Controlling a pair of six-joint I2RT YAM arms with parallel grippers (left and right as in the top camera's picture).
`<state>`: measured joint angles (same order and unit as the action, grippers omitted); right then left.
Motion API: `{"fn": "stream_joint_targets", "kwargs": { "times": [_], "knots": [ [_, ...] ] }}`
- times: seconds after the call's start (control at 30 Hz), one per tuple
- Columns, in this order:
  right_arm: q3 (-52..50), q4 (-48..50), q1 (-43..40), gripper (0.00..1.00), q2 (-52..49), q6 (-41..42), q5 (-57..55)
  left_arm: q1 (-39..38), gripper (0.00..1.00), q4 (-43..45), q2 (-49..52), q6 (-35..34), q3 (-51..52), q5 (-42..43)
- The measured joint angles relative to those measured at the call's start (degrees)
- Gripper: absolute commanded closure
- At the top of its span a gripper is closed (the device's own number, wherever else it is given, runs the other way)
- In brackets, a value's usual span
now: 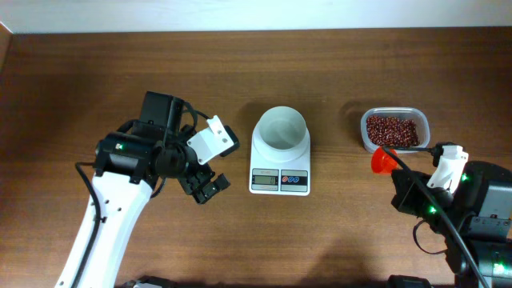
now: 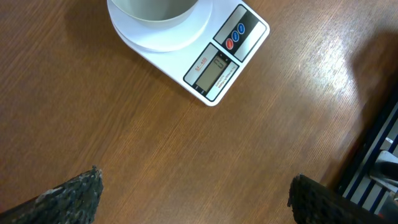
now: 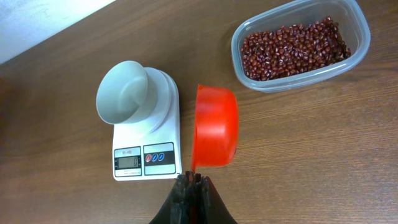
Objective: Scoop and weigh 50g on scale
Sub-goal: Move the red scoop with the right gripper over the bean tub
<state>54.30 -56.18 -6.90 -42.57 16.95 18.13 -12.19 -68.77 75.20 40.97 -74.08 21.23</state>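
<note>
**Scoop gripped, beans in their tub**

My right gripper (image 3: 191,180) is clenched on the handle of an orange-red plastic scoop (image 3: 214,127). The scoop sits between the small white digital scale (image 3: 144,155) and the clear rectangular plastic tub (image 3: 364,43) holding the dark red-brown beans (image 3: 292,46). My left gripper (image 2: 199,196) hangs spread wide, left of the scale.

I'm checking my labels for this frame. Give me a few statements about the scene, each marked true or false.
1. The bowl on the scale holds beans. False: it is empty; the beans lie in the tub.
2. The right gripper has its jaws shut on the red scoop. True.
3. The left gripper has its jaws shut too. False: they stand open, holding nothing.
4. The tub stands on the right arm's side of the scale. True.
</note>
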Motion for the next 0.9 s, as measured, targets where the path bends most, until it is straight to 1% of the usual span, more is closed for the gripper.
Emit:
{"fn": "stream_joint_targets", "kwargs": {
  "times": [0.2, 0.3, 0.4, 0.6, 0.77, 0.9],
  "knots": [
    [0.00, 0.33, 0.00, 0.96, -0.13, -0.17, -0.26, 0.00, 0.01, 0.00, 0.00, 0.00, 0.00, 0.00],
    [0.02, 1.20, 0.00, 0.96, -1.16, -2.12, -1.36, 0.00, 0.01, 0.00, 0.00, 0.00, 0.00, 0.00],
    [0.02, 3.19, 0.00, 0.96, -4.66, -4.87, -2.23, 0.00, 0.01, 0.02, 0.00, 0.00, 0.00, 0.00],
    [0.17, 8.04, 0.00, 0.96, -10.80, -6.51, -0.72, 0.00, 0.01, 0.02, 0.00, 0.00, 0.00, 0.02],
    [5.79, 9.42, 0.00, 0.96, -16.98, -6.38, -0.50, 0.00, 0.01, 0.00, 0.00, 0.00, 0.00, 0.02],
    [13.09, 5.95, 0.00, 0.96, -22.51, -7.80, -1.60, 0.00, 0.01, 0.02, 0.00, 0.00, 0.00, 0.00]
  ]
}}
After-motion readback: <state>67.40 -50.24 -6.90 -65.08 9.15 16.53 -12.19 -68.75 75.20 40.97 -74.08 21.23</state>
